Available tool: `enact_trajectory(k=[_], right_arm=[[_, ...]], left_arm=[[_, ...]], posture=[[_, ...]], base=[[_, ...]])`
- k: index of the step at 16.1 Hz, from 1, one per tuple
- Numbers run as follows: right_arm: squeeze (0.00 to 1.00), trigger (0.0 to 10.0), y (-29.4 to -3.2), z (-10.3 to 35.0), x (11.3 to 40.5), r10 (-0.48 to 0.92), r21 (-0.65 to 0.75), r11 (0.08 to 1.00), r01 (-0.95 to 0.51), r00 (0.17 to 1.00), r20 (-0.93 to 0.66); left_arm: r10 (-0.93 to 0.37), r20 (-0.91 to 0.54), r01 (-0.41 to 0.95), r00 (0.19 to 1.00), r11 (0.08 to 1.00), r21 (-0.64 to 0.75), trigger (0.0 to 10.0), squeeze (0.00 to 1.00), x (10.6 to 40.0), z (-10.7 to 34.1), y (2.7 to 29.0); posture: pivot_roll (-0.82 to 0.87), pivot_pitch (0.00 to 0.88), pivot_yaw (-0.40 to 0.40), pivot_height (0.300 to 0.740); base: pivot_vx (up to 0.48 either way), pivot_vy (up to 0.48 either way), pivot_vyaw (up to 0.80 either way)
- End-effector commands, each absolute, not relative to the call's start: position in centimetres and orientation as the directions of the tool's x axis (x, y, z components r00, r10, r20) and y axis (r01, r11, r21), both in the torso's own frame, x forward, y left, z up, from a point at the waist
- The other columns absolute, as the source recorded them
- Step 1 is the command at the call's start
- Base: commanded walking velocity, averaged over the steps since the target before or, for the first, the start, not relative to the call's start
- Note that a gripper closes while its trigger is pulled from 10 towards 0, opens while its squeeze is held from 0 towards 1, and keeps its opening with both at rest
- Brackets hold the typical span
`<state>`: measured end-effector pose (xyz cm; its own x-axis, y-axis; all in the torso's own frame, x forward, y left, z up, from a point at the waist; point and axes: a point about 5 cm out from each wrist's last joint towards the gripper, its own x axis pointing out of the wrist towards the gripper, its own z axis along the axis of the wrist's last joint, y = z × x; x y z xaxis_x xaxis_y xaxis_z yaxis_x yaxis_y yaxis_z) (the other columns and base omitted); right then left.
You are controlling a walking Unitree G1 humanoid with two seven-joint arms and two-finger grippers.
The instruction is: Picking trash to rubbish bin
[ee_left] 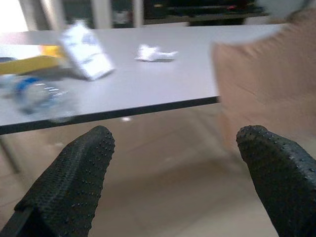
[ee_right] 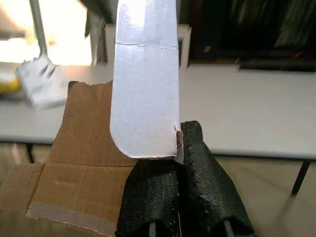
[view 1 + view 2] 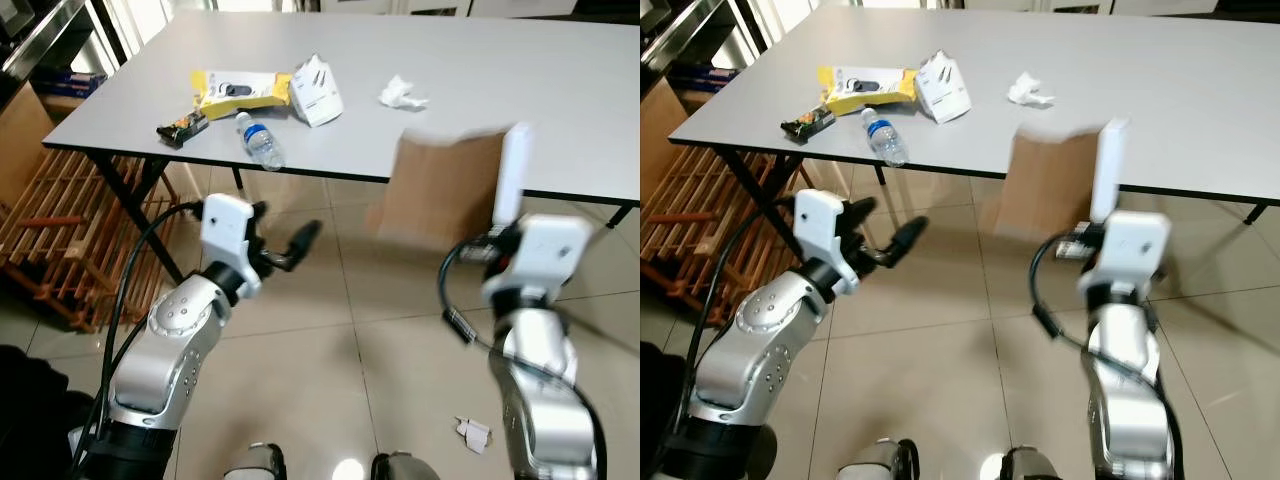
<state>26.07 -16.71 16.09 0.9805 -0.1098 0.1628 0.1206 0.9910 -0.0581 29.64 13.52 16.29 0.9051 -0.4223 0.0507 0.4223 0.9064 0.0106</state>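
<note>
Between right gripper fingers, cardboard.

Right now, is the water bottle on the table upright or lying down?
Lying down. The bottle rests on its side near the table front edge, cap pointing away from the robot.

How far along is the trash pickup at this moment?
Early. Nothing looks binned. The right gripper is shut on a cardboard piece; the left gripper is open. Left: bottle, yellow packet, white carton, tissue, snack bar, floor scrap.
</note>
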Motion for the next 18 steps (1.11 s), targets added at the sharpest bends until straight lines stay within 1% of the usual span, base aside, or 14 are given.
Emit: enact_trajectory(k=[1,4,5,6,9,10,12,15,18], right_arm=[[0.0,10.0,-16.0,16.0,25.6,-0.072,-0.056,0.995,0.08,0.988,0.139],[0.0,10.0,-15.5,13.9,25.4,-0.043,-0.063,0.997,0.046,0.998,0.046],[0.0,10.0,-15.4,13.5,25.4,-0.035,-0.067,0.997,0.037,0.999,0.032],[0.0,10.0,-15.3,12.9,25.7,-0.022,-0.079,0.997,0.023,1.0,0.011],[0.0,10.0,-15.7,12.5,26.3,-0.054,-0.055,0.997,0.053,0.998,-0.016],[0.0,10.0,-15.9,12.3,26.5,-0.085,-0.031,0.996,0.084,0.996,-0.027],[0.0,10.0,-15.9,12.1,26.7,-0.099,-0.017,0.995,0.099,0.995,-0.029],[0.0,10.0,-15.6,12.2,27.0,-0.078,-0.023,0.997,0.078,0.997,-0.023],[0.0,10.0,-16.0,12.0,27.1,-0.095,-0.015,0.995,0.094,0.995,-0.028]], left_arm=[[-0.319,0.021,0.318,0.947,0.947,0.045,10.0,0.0,29.7,14.9,15.2],[-0.228,-0.038,0.231,0.973,0.969,0.086,10.0,0.0,29.2,12.0,16.8],[-0.219,-0.052,0.223,0.974,0.971,0.088,10.0,0.0,29.0,11.5,16.9],[-0.181,-0.077,0.187,0.98,0.979,0.075,10.0,0.0,28.6,10.3,17.3],[-0.136,-0.073,0.14,0.988,0.989,0.056,10.0,0.0,28.6,9.7,17.5],[-0.13,-0.069,0.134,0.989,0.989,0.054,10.0,0.0,28.6,9.7,17.4],[-0.124,-0.057,0.127,0.991,0.99,0.056,10.0,0.0,28.9,9.6,17.2],[-0.124,-0.041,0.127,0.991,0.99,0.063,10.0,0.0,29.5,9.9,17.0],[-0.116,-0.041,0.118,0.992,0.991,0.06,10.0,0.0,29.7,10.0,17.4]], posture=[[-0.03,0.103,0.053,0.74],[-0.03,0.097,0.044,0.74],[-0.02,0.093,0.039,0.74],[-0.01,0.088,0.027,0.74],[0.0,0.078,0.015,0.74],[0.0,0.071,0.011,0.74],[0.0,0.063,0.006,0.74],[-0.01,0.06,0.005,0.74],[-0.01,0.061,0.009,0.74]], base=[[0.0,0.0,0.0],[0.0,0.0,0.0],[0.0,0.0,0.0],[0.0,0.0,0.0],[0.0,0.0,0.0],[0.0,0.0,0.0],[0.0,0.0,0.8],[0.0,0.0,0.8],[0.0,0.0,0.8]])
